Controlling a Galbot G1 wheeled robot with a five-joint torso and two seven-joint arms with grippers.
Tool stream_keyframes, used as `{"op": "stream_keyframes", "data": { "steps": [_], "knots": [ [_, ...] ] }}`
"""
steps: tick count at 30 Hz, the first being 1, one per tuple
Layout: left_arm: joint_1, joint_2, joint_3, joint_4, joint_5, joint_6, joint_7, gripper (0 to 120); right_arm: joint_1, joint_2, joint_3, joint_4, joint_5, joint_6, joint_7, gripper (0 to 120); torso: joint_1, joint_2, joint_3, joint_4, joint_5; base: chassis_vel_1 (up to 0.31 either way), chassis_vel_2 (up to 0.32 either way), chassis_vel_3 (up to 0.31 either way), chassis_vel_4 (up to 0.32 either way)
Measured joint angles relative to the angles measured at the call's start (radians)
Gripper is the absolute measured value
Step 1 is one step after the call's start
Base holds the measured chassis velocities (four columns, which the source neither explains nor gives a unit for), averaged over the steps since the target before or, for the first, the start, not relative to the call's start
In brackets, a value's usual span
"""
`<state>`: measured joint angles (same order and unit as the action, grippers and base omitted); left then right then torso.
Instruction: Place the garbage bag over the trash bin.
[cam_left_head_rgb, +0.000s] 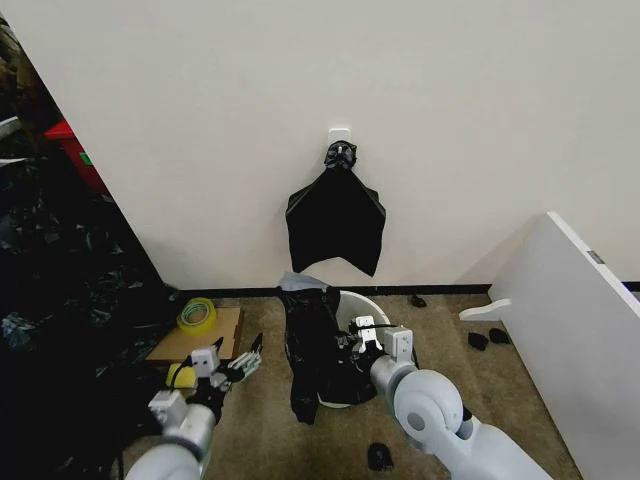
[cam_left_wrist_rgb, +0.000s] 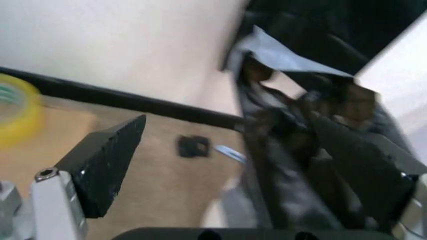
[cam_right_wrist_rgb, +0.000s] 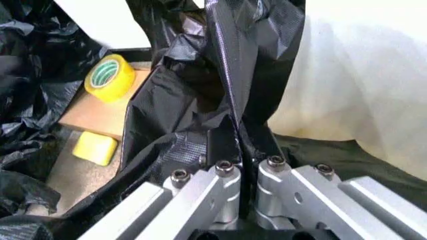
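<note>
Carpet floor, right end effector (cam_right_wrist_rgb: 240, 145) pinching garbage bag (cam_left_head_rgb: 315, 345).

Robot body: two grey-white arms with rounded joint housings.
Left gripper (cam_left_head_rgb: 243, 363): silver brackets, textured black wedge fingers (cam_left_wrist_rgb: 107, 167). Right gripper (cam_right_wrist_rgb: 239, 141): brushed-metal finger mounts, dark hex screws.

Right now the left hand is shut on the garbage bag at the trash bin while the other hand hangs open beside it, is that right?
Wrong arm. The right hand is shut on the garbage bag at the trash bin, as the right wrist view shows; the left hand hangs open beside it.
</note>
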<state>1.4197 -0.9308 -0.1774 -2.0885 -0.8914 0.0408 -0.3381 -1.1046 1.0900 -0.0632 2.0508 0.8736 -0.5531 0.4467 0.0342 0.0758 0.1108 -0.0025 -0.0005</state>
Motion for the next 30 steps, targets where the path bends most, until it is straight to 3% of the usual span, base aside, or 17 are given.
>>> {"op": "stream_keyframes", "data": {
  "steps": [5, 10, 17, 25, 30],
  "knots": [
    [-0.132, 0.004, 0.139, 0.035, -0.069, 0.066, -0.044, 99, -0.003, -0.007, -0.001, 0.000, -0.001, 0.000, 0.004, 0, 0.000, 0.000, 0.000, -0.0001, 0.0000, 0.000, 0.000, 0.000, 0.000],
    [-0.198, -0.011, 0.199, 0.068, -0.093, 0.089, -0.078, 99, -0.019, -0.026, 0.011, 0.007, 0.003, -0.002, 0.010, 0, 0.000, 0.000, 0.000, -0.0001, -0.0002, 0.000, 0.000, 0.000, 0.000],
    [-0.239, -0.038, 0.218, 0.092, -0.125, 0.122, -0.133, 99, -0.032, -0.034, 0.012, 0.011, 0.005, -0.005, 0.015, 0, 0.000, 0.000, 0.000, 0.0001, 0.0000, 0.000, 0.000, 0.000, 0.000],
    [-0.340, -0.112, 0.226, 0.124, -0.262, 0.323, -0.308, 94, -0.031, -0.040, 0.010, 0.016, 0.019, -0.008, 0.027, 0, 0.000, 0.000, 0.000, 0.0000, -0.0001, 0.000, 0.000, 0.000, 0.000],
    [-0.381, -0.144, 0.231, 0.150, -0.308, 0.407, -0.375, 91, -0.035, -0.040, 0.010, 0.018, 0.020, -0.008, 0.031, 0, 0.000, 0.000, 0.000, 0.0000, -0.0001, 0.000, 0.000, 0.000, 0.000]
  ]
}}
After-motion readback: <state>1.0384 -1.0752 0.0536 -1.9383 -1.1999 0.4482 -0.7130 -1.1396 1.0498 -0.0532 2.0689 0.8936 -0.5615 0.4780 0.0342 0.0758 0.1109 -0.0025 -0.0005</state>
